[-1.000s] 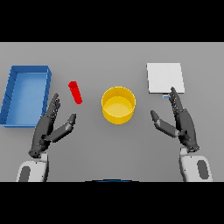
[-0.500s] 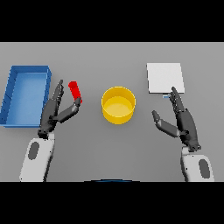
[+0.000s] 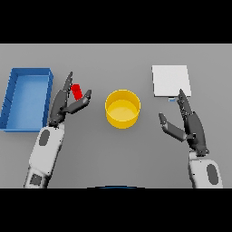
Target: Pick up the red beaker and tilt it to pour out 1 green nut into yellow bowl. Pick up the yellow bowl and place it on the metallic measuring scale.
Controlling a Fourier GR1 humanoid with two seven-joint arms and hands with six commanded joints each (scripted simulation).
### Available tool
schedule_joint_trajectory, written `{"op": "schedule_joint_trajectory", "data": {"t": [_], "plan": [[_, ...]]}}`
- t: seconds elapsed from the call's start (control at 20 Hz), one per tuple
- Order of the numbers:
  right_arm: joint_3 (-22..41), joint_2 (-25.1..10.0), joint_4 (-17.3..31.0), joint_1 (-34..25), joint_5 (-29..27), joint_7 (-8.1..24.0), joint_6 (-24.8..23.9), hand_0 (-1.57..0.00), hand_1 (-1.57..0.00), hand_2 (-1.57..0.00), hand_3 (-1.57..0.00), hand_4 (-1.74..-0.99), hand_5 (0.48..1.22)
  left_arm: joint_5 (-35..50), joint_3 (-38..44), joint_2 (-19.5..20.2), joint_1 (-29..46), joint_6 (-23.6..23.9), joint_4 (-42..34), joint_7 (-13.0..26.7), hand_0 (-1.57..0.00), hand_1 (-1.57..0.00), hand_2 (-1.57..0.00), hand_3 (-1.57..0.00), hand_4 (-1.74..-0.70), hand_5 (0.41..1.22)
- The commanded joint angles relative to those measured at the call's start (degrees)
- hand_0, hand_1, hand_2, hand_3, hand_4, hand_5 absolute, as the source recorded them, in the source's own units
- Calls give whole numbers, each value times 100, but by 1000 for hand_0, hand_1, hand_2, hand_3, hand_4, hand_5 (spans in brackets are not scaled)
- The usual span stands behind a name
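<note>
The red beaker [image 3: 76,92] stands on the grey table left of centre. My left hand [image 3: 65,103] is right at it, fingers straight on its left side and thumb reaching past its right side, not closed round it. The yellow bowl [image 3: 123,108] sits at the middle of the table, apart from both hands. The metallic measuring scale [image 3: 170,80] is a pale square plate at the back right. My right hand [image 3: 189,123] hovers open in front of the scale, to the right of the bowl. No green nut can be made out.
A blue open tray [image 3: 27,97] lies at the left edge, just left of my left hand.
My left hand has moved forward and right, from short of the beaker to around it. The beaker, bowl and right hand have stayed in place.
</note>
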Motion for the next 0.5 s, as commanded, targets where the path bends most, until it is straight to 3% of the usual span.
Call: {"op": "schedule_joint_trajectory", "data": {"t": [0.0, 0.3, 0.4, 0.45], "plan": [[-24, 14, 57, -59, -16, 21, -13, 1, 1, 1, 1, -1299, 639, 7, 27, -10, -86, 8, 119, -53, 1, 1, 1, 1, -1245, 660], [-88, -32, 15, -62, -51, -48, -29, 1, 1, 1, 1, -1301, 647, 107, 231, -187, -504, 159, 774, -374, 1, -6, -50, -30, -1347, 726], [-58, 2, 44, -48, -36, -21, -27, 1, 1, 1, 1, -1294, 645, 165, 333, -250, -584, 236, 976, -562, -338, -306, -322, -239, -1385, 765], [-67, -13, -4, -18, -42, -5, -30, 1, 1, 1, 1, -1292, 645, 237, 404, -309, -660, 271, 1044, -608, -585, -556, -551, -416, -1416, 786]]}}
